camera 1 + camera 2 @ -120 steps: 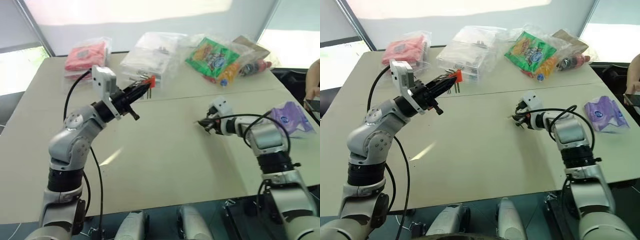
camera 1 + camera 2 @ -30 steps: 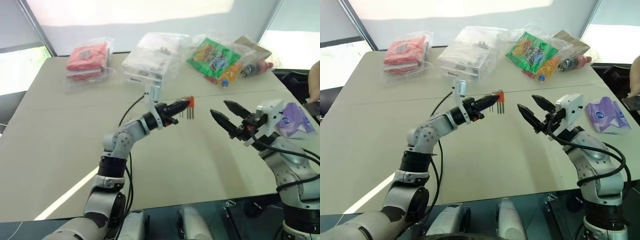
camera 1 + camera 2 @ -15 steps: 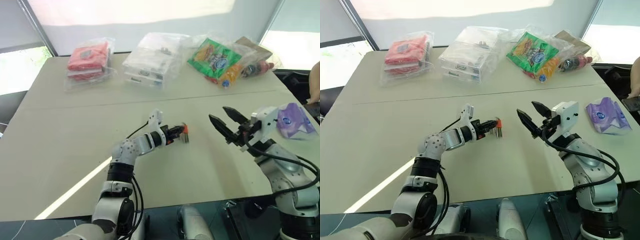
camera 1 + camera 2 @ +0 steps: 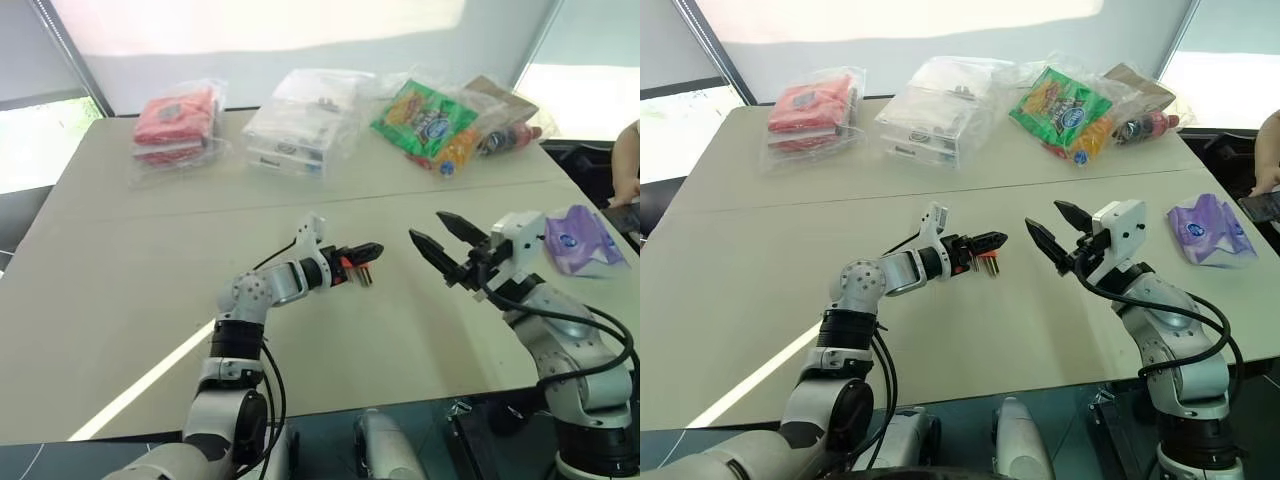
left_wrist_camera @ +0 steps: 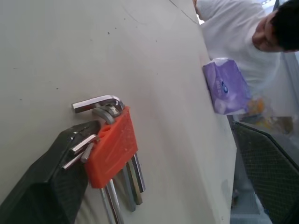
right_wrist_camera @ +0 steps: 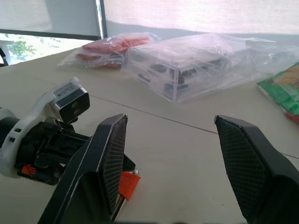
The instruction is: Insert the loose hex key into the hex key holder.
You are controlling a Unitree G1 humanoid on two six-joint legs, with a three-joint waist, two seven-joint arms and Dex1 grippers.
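Left claw [image 4: 368, 251] low at mid-table [image 4: 120, 260], fingers parted around the hex key holder [image 5: 112, 147], which lies on the table, keys seated in it. Right claw [image 4: 441, 232] hovers just right, part open, empty.

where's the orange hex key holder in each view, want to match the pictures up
Left eye view: hex key holder mid-table, at the tips of the left gripper.
Right eye view: centre, at the same gripper.
Left wrist view: lower left, keys lying on the table.
Right wrist view: an orange corner low down, beside a dark finger.
Shared landmark: the purple packet, near the table's right edge.
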